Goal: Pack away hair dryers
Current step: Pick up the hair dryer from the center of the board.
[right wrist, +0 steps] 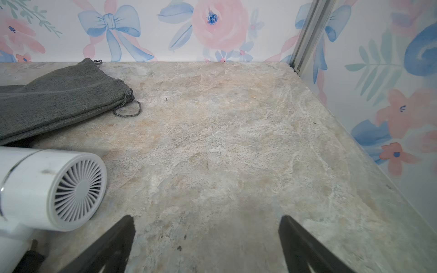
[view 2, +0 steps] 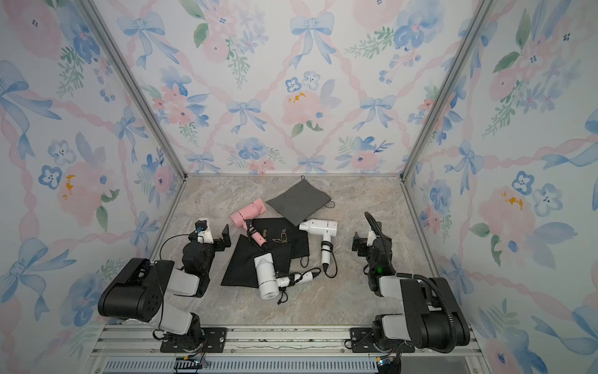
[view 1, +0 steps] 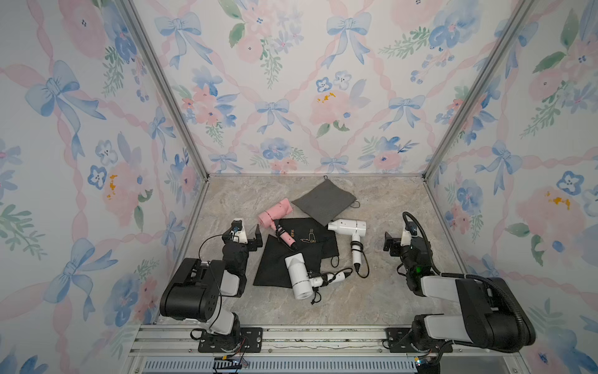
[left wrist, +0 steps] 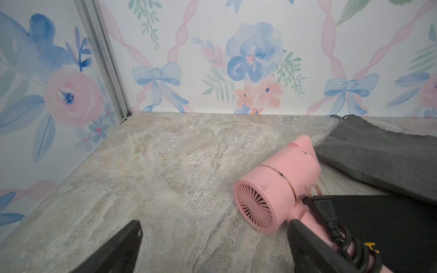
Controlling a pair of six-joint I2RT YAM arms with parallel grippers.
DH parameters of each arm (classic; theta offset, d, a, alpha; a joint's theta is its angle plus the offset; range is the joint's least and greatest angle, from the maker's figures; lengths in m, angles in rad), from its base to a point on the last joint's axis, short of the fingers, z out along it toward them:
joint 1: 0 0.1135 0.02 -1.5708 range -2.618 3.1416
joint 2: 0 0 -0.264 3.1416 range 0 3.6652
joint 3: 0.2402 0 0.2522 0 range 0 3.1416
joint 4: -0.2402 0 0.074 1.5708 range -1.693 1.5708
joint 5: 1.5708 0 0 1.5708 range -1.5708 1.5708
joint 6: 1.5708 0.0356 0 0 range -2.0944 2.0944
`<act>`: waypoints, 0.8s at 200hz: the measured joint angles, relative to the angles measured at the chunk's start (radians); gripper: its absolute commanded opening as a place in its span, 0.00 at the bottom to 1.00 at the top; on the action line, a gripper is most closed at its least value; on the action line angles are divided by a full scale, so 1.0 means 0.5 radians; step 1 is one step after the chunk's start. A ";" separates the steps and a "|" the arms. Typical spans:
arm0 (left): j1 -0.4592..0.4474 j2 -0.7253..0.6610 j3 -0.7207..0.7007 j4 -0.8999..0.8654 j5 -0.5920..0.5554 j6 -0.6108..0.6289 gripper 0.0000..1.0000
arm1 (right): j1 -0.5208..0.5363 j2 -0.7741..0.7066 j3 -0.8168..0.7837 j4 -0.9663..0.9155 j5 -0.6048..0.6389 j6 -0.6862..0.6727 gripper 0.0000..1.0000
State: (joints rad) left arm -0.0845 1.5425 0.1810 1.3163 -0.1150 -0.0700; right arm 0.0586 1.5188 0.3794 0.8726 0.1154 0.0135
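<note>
Three hair dryers lie mid-table in both top views. The pink dryer (view 1: 275, 212) rests partly on a black pouch (view 1: 307, 238). One white dryer (view 1: 348, 226) lies to the right, and another white dryer (view 1: 299, 275) lies nearer the front on a second black pouch (view 1: 278, 268). My left gripper (view 1: 248, 230) stands open just left of the pink dryer (left wrist: 276, 189), with one finger beside its handle and nothing between the jaws. My right gripper (right wrist: 207, 218) is open over bare table, right of the white dryer (right wrist: 47, 186).
A flat grey drawstring pouch (view 1: 323, 200) lies behind the dryers, towards the back wall, and shows in the wrist views as well (right wrist: 59, 101). Floral walls close in the marble table (view 1: 388, 291) on three sides. Cords trail from the white dryers near the front.
</note>
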 measured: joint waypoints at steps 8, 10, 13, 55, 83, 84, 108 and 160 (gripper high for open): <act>-0.004 0.000 0.000 0.000 -0.009 0.000 0.98 | 0.000 0.000 0.000 0.000 0.000 0.000 0.97; -0.004 0.000 0.000 0.000 -0.012 0.000 0.98 | 0.000 0.000 0.000 0.000 0.000 0.000 0.97; -0.004 0.000 0.000 0.000 -0.014 0.000 0.98 | 0.000 0.000 0.000 0.000 0.000 0.000 0.97; -0.013 0.000 0.000 0.000 -0.038 0.000 0.98 | -0.032 0.000 0.000 0.000 -0.024 0.002 0.97; -0.007 0.000 0.000 0.000 -0.050 -0.002 0.98 | -0.023 0.000 0.000 0.000 -0.011 0.000 0.97; -0.006 0.000 0.000 0.000 -0.050 -0.002 0.98 | -0.021 0.000 0.000 0.000 -0.009 -0.001 0.97; 0.002 0.000 0.000 0.000 -0.051 -0.002 0.98 | 0.003 0.000 0.000 0.001 0.025 -0.008 0.97; -0.022 0.000 0.005 -0.001 -0.092 -0.001 0.98 | 0.004 0.000 0.000 0.001 0.031 -0.013 0.97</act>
State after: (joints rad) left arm -0.0956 1.5425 0.1837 1.3159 -0.1608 -0.0704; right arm 0.0605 1.5188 0.3794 0.8730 0.1310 0.0071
